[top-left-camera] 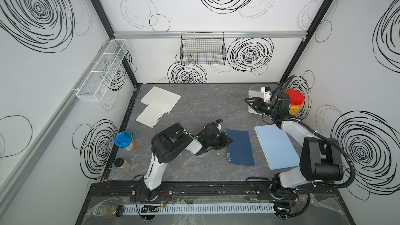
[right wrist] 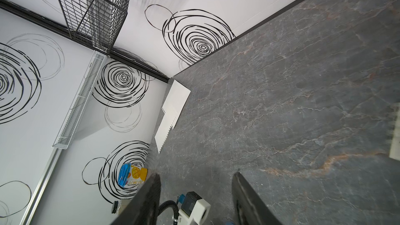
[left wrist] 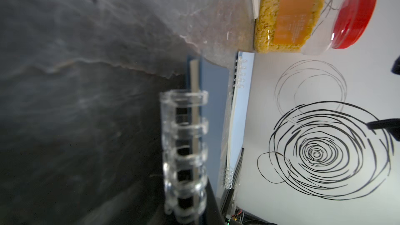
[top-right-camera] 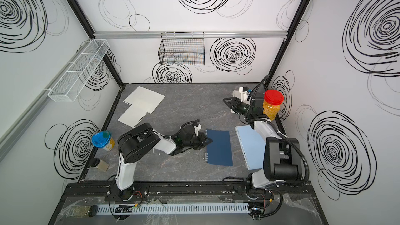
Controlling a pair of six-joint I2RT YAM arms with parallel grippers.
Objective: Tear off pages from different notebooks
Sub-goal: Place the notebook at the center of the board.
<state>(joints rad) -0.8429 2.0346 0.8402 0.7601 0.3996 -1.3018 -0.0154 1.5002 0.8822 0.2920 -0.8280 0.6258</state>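
Closest to us rose the right arm (top-left-camera: 320, 161), its black elbow high over the near right corner of the worktop (top-left-camera: 205, 109). Its right hand (top-left-camera: 249, 104) hung over the clear notebook (top-left-camera: 253, 93) in the far right corner. In the right wrist view its fingers (right wrist: 147, 200) stood apart with worktop and part of the left hand in view between them.

The left arm (top-left-camera: 171, 143) reached across the middle, and the left hand (top-left-camera: 227, 142) sat at the ring edge of the navy notebook (top-left-camera: 240, 148). We could not tell whether that hand was open, closed or gripping. The left wrist view showed the clear rings (left wrist: 184, 148) very close and blurred.

The blue notebook (top-left-camera: 272, 146) lay closed to the right of the navy one, not touching it, partly under the right arm. The pages (top-left-camera: 161, 99) lay loose and overlapping at the far left.

A red-lidded jar (top-left-camera: 294, 99) stood by the right wall. A blue-lidded tub (top-left-camera: 123, 139) and a small jar (top-left-camera: 121, 163) stood at the left edge.
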